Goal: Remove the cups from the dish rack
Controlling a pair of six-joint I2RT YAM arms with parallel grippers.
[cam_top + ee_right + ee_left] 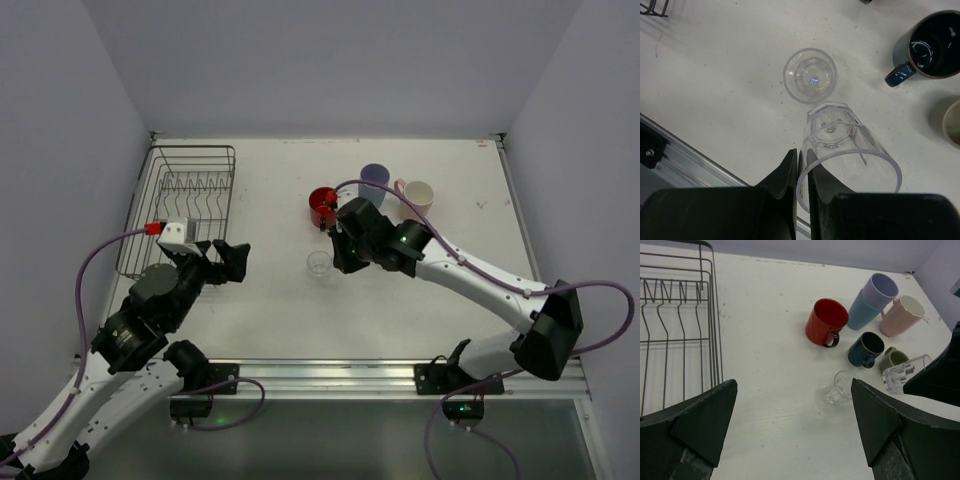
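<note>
The dark wire dish rack stands at the far left and holds no cups; it also shows in the left wrist view. On the table stand a red mug, a lavender tumbler and a pale pink mug. The left wrist view adds a dark blue cup and a beige-olive mug. A clear glass stands upright on the table. My right gripper is shut on the rim of a second clear glass, held just above the table beside the first. My left gripper is open and empty, right of the rack.
A metal rail runs along the table's near edge. White walls close in the back and both sides. The right arm stretches across the right half of the table.
</note>
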